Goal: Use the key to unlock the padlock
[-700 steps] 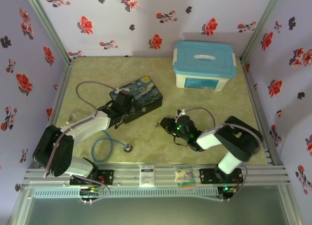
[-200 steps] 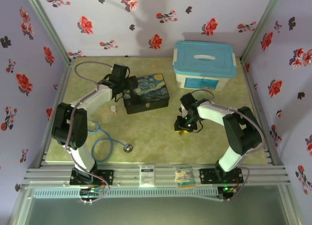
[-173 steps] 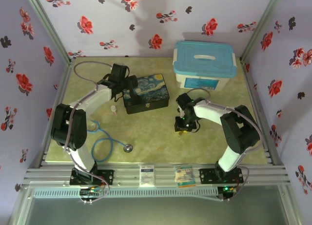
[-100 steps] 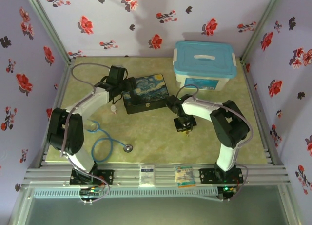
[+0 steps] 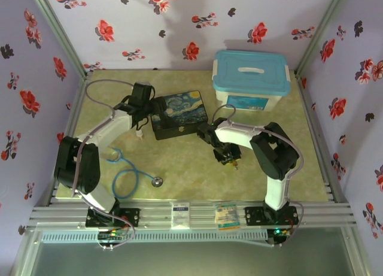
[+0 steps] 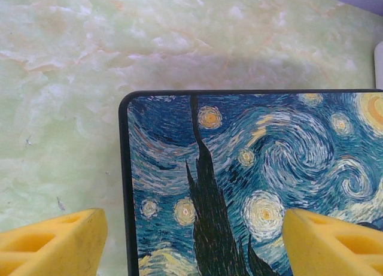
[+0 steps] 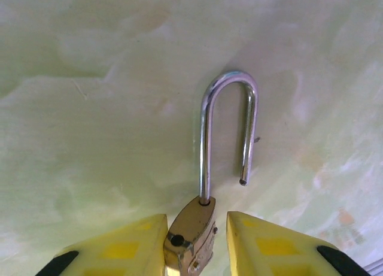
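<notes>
Brass-gold padlock (image 7: 191,240), silver shackle (image 7: 205,138), yellow tool fingers (image 7: 119,247), blue-and-yellow swirl-painted tin (image 6: 269,168), pale green marbled table (image 6: 179,42)

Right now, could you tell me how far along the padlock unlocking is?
Done: the padlock has one shackle leg free, so it looks unlocked. In hand: the right end effector has let go of its body; the left end effector is open over the painted tin. Left: probably only drawing the arms back.
</notes>
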### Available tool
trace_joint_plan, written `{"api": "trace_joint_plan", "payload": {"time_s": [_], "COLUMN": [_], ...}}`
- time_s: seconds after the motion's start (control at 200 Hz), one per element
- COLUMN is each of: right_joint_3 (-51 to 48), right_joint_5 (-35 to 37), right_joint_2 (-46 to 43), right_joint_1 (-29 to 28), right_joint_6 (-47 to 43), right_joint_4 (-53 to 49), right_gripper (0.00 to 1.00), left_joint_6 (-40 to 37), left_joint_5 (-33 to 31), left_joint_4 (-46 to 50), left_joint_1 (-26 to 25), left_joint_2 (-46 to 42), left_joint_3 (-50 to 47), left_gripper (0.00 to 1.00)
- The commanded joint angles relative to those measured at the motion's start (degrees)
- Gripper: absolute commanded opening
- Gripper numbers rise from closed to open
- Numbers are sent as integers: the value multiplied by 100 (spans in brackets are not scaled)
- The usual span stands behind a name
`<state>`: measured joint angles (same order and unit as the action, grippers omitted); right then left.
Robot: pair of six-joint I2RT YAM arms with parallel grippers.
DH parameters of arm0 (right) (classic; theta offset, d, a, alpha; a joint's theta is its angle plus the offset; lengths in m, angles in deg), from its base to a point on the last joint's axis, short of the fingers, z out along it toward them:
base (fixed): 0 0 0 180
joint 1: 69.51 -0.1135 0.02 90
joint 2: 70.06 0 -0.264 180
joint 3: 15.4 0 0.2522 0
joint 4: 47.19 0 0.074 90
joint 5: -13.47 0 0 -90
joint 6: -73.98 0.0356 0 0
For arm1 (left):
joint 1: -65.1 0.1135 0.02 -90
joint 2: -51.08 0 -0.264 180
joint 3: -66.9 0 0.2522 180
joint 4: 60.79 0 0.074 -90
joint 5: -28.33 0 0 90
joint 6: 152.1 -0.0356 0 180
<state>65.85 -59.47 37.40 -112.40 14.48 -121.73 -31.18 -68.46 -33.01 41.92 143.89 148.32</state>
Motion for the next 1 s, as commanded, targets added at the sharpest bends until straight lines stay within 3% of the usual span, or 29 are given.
{"api": "trace_joint_plan", "payload": {"time_s": [0.0, 0.105, 0.36, 0.405, 0.47, 0.485, 0.555, 0.58, 0.615, 0.83, 0.995], "right_joint_3": [94, 116, -62, -64, -106, -118, -289, -378, -547, -1484, -3039], "right_joint_5": [-60, -64, -849, -883, -669, -555, 92, 332, 547, 543, 1227], "right_joint_2": [-325, -533, -1481, -1713, -2221, -2330, -2921, -3100, -3301, -3579, -3882], "right_joint_1": [-61, -45, 426, 606, 896, 962, 1244, 1354, 1523, 3296, 3530], "right_joint_6": [171, 167, 102, 68, -25, -61, -371, -507, -705, -926, -1818], "right_joint_4": [-110, -94, 593, 774, 1057, 1128, 1557, 1738, 2025, 3416, 5669], "right_gripper": [33, 38, 58, 66, 96, 98, 99, 99, 99, 99, 99], "left_joint_6": [-25, -29, -255, -370, -575, -623, -983, -1172, -1338, -1613, -2238], "left_joint_5": [48, 46, 37, 37, -41, -80, -293, -339, -541, -1204, -1781], "left_joint_4": [39, 89, 491, 623, 659, 647, 417, 204, -48, -1086, -2006], "left_joint_1": [35, 36, 54, 68, 65, 68, 65, 77, 104, 1189, 1331], "left_joint_2": [-276, -481, -1072, -1184, -1466, -1554, -2015, -2197, -2431, -2979, -2721], "left_joint_3": [-103, -167, 237, 344, 272, 217, -231, -491, -846, -2493, -3260], "left_gripper": [78, 78, 79, 81, 87, 88, 89, 98, 100, 100, 100]}}
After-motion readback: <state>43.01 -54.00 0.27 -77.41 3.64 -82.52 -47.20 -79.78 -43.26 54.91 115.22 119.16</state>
